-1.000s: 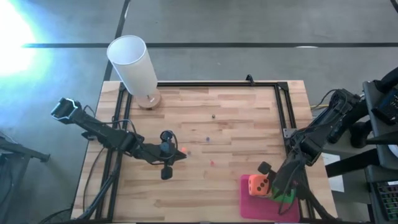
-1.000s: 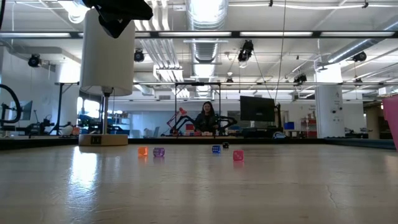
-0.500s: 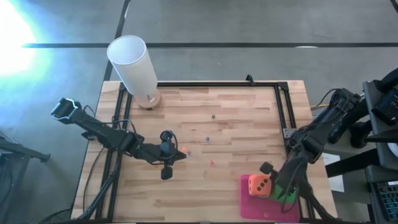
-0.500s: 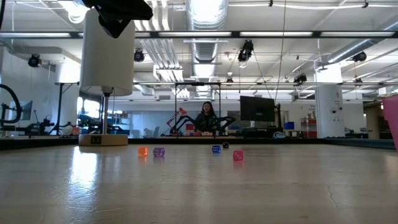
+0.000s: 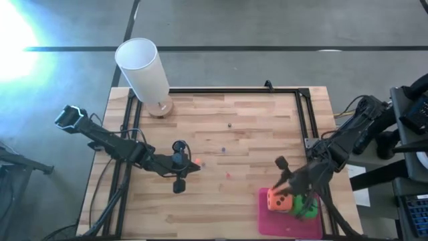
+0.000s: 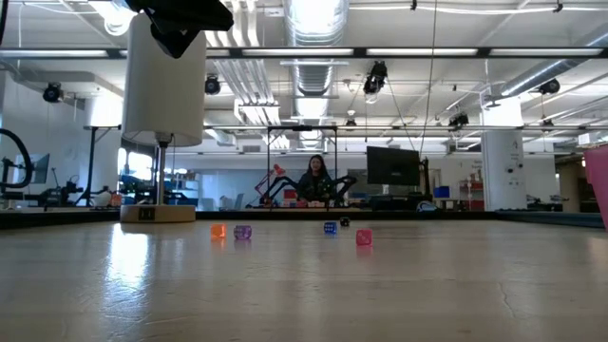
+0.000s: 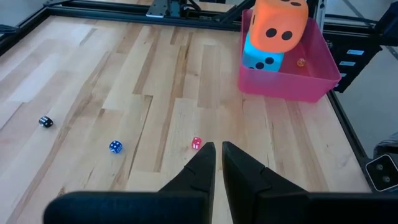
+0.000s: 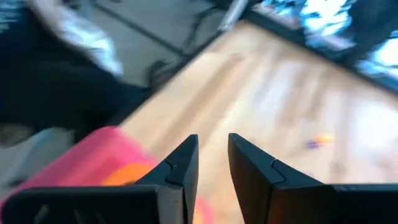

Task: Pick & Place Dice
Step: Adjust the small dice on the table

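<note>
Orange die point(image 5: 278, 199) stacked on teal die point(image 7: 261, 58) in pink tray point(image 5: 264, 219) at surface's near right corner (green die point(image 5: 306, 209) beside). Right gripper point(image 5: 285, 179) above, jaws slightly apart, empty. Left gripper point(image 5: 180, 165) mid-surface, jaws together.

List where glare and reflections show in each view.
High view: white glare washes over the grey floor at the upper left. Low view: the ceiling lamps burn white, and the glossy wooden tabletop mirrors the tall white cylinder. Left wrist view: even light, no glare.
</note>
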{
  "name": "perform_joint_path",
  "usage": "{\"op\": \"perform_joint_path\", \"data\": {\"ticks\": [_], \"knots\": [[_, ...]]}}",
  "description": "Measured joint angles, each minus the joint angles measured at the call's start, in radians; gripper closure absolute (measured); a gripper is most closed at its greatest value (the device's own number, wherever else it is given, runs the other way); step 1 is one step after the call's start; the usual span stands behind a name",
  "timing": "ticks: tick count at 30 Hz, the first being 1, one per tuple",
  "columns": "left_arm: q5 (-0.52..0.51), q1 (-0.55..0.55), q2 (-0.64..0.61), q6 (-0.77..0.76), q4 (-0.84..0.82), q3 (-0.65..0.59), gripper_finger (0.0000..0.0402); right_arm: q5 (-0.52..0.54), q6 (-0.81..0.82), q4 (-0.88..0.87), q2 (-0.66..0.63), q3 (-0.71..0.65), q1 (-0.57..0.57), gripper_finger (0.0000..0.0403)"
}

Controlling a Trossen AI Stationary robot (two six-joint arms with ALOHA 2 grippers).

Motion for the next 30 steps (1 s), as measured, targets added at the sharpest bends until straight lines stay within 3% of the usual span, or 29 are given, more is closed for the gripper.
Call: {"op": "perform_joint_path", "data": {"ticks": [4, 21, 30], "knots": [[0.000, 0.000, 0.000, 0.000, 0.000, 0.000, 0.0366, 0.074, -0.028, 0.049, 0.000, -0.003, -0.059, 0.0336], [0.001, 0.003, 0.000, 0.028, 0.003, 0.000, 0.0366, 0.076, 0.044, 0.152, 0.073, -0.044, -0.250, 0.0394], [-0.011, 0.003, 0.021, -0.141, -0.248, 0.000, 0.0366, 0.074, 0.025, 0.270, 0.187, -0.050, -0.322, 0.0394]]}}
